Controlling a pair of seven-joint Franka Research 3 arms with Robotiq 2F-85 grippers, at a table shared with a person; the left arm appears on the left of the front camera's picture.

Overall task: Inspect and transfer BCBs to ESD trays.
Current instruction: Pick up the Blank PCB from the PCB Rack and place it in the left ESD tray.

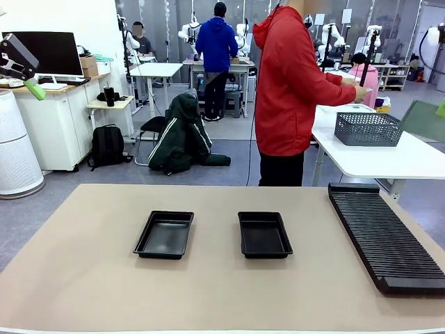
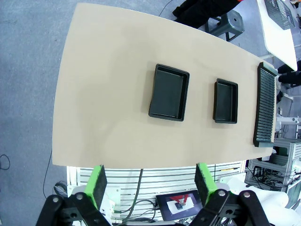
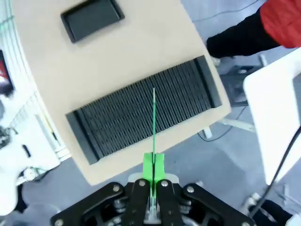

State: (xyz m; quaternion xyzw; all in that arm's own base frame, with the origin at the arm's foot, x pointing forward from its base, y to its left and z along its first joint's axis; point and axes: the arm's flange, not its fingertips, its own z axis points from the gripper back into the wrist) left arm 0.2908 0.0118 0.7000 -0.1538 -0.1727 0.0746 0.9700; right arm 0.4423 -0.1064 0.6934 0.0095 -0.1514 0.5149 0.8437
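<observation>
Two empty black ESD trays lie side by side mid-table, the left tray (image 1: 165, 235) (image 2: 169, 92) and the right tray (image 1: 264, 235) (image 2: 225, 101). One tray (image 3: 91, 19) also shows in the right wrist view. My right gripper (image 3: 153, 165) is shut on a BCB (image 3: 154, 122), seen edge-on as a thin green line high above the ribbed rack (image 3: 146, 115). In the front view that BCB (image 1: 423, 120) shows as a pale grey-green plate at the right edge. My left gripper (image 2: 150, 183) (image 1: 24, 76) hangs open and empty, high off the table's left side.
A long black ribbed rack (image 1: 386, 240) (image 2: 265, 106) lies along the table's right side. A person in a red hoodie (image 1: 292, 90) stands beyond the far edge, turned toward a white table with a grey mesh basket (image 1: 367, 129).
</observation>
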